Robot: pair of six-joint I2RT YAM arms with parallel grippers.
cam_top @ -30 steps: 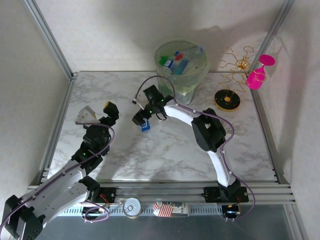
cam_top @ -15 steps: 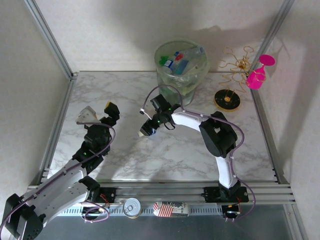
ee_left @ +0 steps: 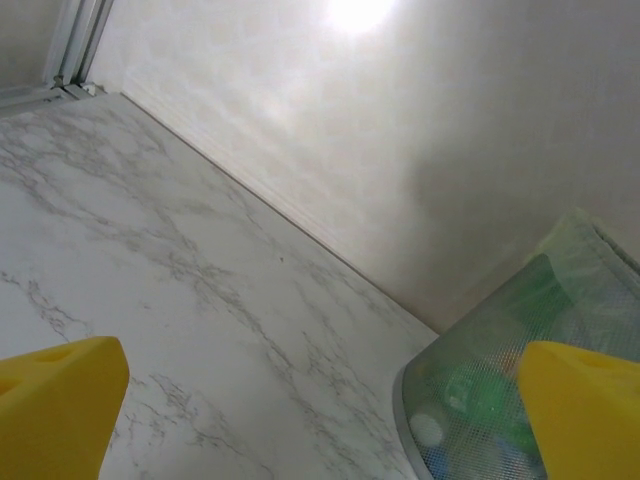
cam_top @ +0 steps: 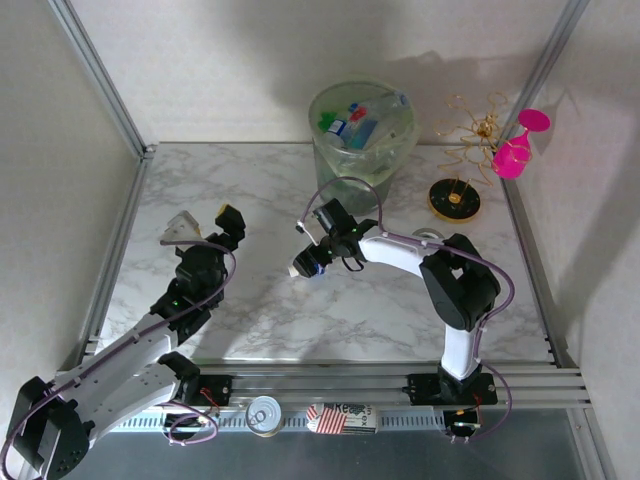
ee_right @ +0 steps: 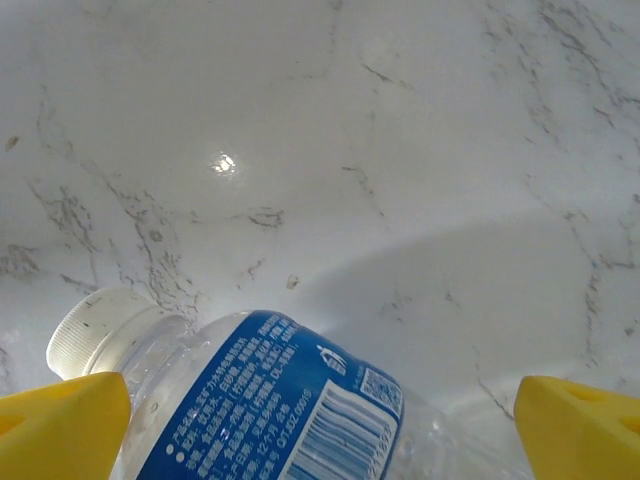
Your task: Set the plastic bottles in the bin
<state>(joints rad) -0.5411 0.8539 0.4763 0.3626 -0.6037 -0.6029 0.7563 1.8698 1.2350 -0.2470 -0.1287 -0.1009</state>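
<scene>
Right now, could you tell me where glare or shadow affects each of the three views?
Left wrist: a bright glare patch on the wall at top, a soft shadow right of it above the bin. Right wrist: a small specular spot on the marble table, with shadow around the bottle. Top external: arm shadows cross the marble.

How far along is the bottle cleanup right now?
Done: several bottles already sit in the bin. In hand: nothing yet; the right end effector is open over a blue-labelled bottle on the table. Left: dropping that bottle into the bin; the left end effector is open.
</scene>
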